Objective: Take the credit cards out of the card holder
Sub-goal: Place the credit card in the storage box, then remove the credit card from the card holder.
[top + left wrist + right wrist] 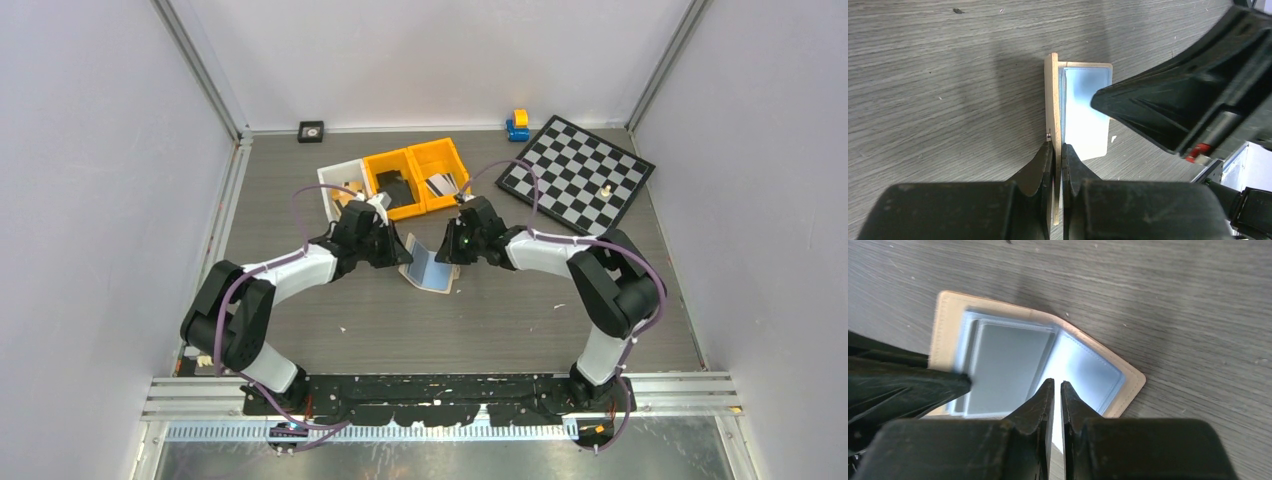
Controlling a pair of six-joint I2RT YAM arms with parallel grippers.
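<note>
The left gripper (1058, 149) pinches 1 upright flap of the card holder (1052, 95). The right gripper (1058, 384) (jaws narrow) sits at its inner pocket; I cannot tell whether it grips anything.

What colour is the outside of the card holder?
Beige or tan. The card holder shows it best in the right wrist view, along its stitched border.

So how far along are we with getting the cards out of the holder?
Not done yet; what look like cards lie in the orange bins. In hand: the left gripper pinches one cover of the open holder; the right gripper sits nearly shut over its pockets, grip unclear. Left: at least one grey card sits in a pocket.
</note>
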